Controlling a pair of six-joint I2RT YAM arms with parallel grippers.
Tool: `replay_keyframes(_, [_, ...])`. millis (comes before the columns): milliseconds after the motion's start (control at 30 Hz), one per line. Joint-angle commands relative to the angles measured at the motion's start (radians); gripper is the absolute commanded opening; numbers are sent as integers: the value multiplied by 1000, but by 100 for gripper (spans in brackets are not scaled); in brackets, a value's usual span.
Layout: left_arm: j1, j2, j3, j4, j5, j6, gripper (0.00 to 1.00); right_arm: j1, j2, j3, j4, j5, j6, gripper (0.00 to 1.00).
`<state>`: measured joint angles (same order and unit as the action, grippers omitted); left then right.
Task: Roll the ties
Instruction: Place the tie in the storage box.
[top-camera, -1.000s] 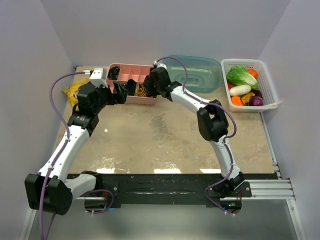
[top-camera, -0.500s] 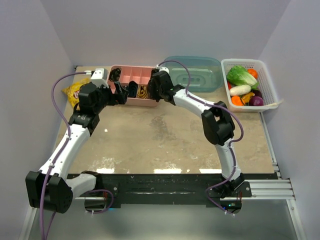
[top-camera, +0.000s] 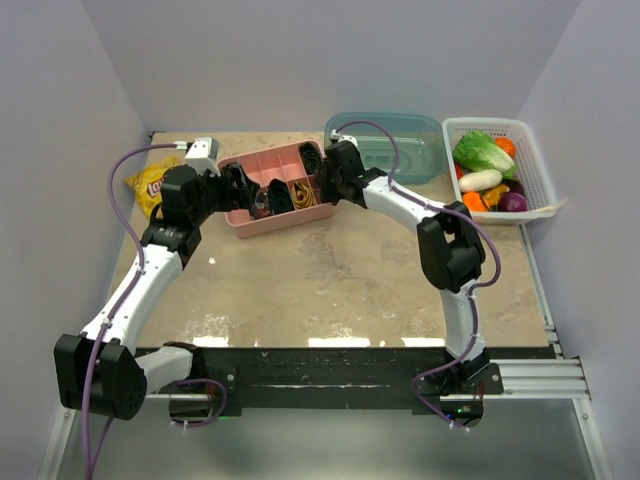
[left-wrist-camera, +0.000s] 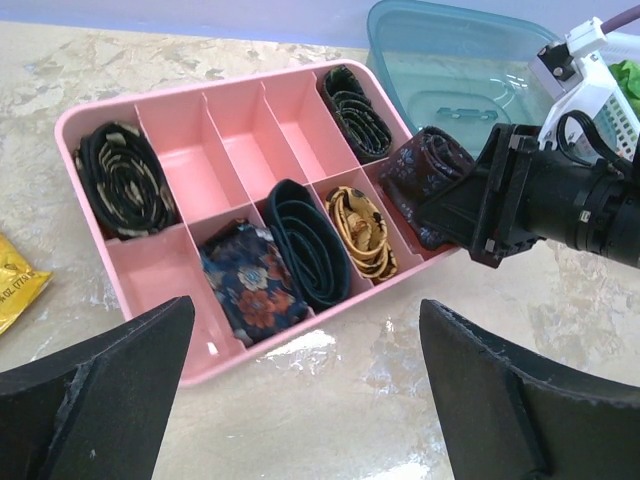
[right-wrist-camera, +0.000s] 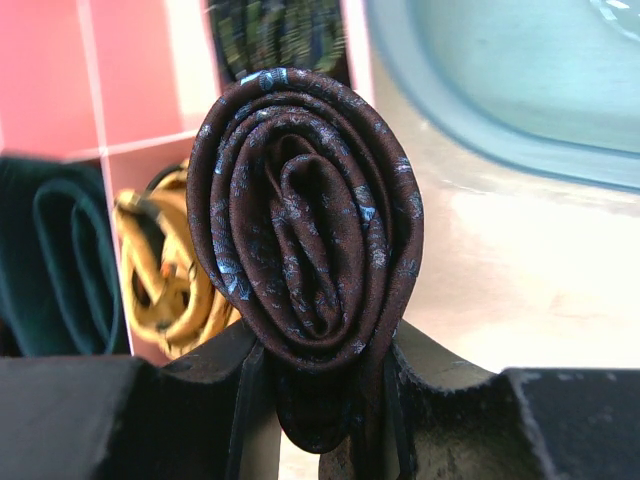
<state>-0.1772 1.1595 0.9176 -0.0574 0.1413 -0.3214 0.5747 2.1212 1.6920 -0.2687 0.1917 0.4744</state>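
My right gripper is shut on a rolled dark brown-maroon tie with a faint blue pattern, the coil facing the camera. In the left wrist view this tie is held at the right end of the pink divided tray, over its end compartment; I cannot tell if it touches the tray. In the top view the right gripper is at the tray's right end. My left gripper is open and empty, just in front of the tray's near wall; it also shows in the top view.
The tray lies turned at an angle and holds several other rolled ties: black patterned, floral blue, dark teal, yellow, dark green. A teal tub, a vegetable basket and a yellow snack bag stand around it.
The pink tray has slid nearer and turned, its right end swinging to the right. The right gripper moved right with the rolled tie. The left gripper stayed beside the tray's left part.
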Motion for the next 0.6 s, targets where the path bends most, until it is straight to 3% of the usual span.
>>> replay_keyframes(0, [2, 12, -13, 42, 23, 2, 100, -42, -29, 15, -84, 63, -39, 0])
replay_keyframes(567, [2, 31, -14, 42, 37, 2, 100, -42, 138, 176, -155, -3, -62, 0])
